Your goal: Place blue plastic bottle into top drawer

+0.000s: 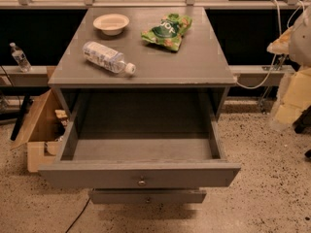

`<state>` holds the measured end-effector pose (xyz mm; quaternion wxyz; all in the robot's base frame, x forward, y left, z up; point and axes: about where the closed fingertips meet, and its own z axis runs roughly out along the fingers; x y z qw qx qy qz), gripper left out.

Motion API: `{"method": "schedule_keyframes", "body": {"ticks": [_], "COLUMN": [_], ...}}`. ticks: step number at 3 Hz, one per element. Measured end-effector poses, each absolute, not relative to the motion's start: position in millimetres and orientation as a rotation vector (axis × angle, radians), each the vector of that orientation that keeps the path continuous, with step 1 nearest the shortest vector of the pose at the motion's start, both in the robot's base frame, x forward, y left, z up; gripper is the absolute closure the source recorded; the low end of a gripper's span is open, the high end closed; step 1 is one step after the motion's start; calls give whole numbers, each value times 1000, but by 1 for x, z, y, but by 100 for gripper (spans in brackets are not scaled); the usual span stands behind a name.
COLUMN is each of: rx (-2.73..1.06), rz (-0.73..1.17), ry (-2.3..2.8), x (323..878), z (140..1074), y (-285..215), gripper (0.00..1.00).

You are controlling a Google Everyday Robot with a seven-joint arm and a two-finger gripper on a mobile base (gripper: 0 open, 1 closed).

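blue plastic bottle (107, 57) lying on its side on the cabinet top (194, 62), near-left, cap pointing right, with bowl (111, 23) and green bag (166, 31) sitting farther back. top drawer (97, 174) hanging pulled open below. gripper (290, 98) hovering at the right edge, off the cabinet; open or closed, can't tell.

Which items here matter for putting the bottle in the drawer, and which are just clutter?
Job: blue plastic bottle lying on the cabinet top; top drawer, pulled open; gripper at the right edge.
Lying about: bowl, green snack bag, small bottle at far left, lower drawer, cardboard box.
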<state>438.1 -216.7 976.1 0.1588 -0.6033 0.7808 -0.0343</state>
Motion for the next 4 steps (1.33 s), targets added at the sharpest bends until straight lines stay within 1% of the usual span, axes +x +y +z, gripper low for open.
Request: {"method": "schedule_keyframes", "body": {"ticks": [1,2,4], "rx": [-1725,-1691,-1582], "rz": [-98,-59,70], "ry": [2232,2239,2250], "x": [438,451,487], "z": [976,974,958], "y": [-217,-199,-146], "gripper": [0,0,0]}}
